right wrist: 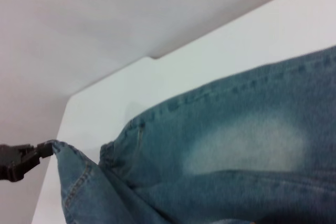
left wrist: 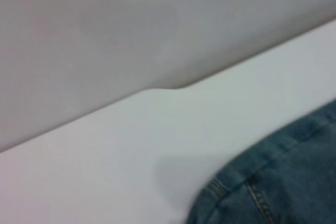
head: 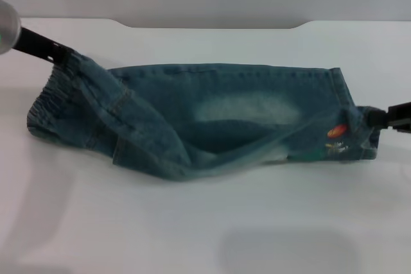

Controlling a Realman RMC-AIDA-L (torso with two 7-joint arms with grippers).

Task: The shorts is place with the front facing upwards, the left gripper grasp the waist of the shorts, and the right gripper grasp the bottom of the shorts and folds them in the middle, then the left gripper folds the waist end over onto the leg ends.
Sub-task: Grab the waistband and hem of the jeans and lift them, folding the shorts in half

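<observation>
1. Head view: white bench (head: 205, 222) carries everything; its far edge has a shallow notch at mid-span.
2. shorts (head: 212, 120) lie lengthwise across the middle of the bench, nearer the far edge than the near one. Ruched waist (head: 48, 104) sits toward the bench's left edge, the leg ends (head: 350, 126) toward the right edge.
3. Status, my read: lengthwise fold is mid-travel, not landed. One layer is lifted and draped, sagging between the two grippers; a pale bleached oval (head: 247, 108) shows on the layer behind it, and the cartoon print (head: 337, 134) is visible near the right hem.
4. left gripper (head: 61, 56) is at the far-left part of the bench, closed on the waist corner; the fabric there is pulled up into a peak at its tip. Right wrist view confirms a black claw pinching that denim corner.
5. right gripper (head: 379, 119) is at the bench's right edge, clamped on the bottom of the shorts (head: 366, 134); the hem bunches at its tip.
6. Left wrist view shows only a stitched denim edge and bare bench, no fingers.
7. Remaining, judging from this: lay the raised layer down so the edges line up, release the right gripper, then the left gripper carries the waist over onto the leg ends. That second fold has not begun.
</observation>
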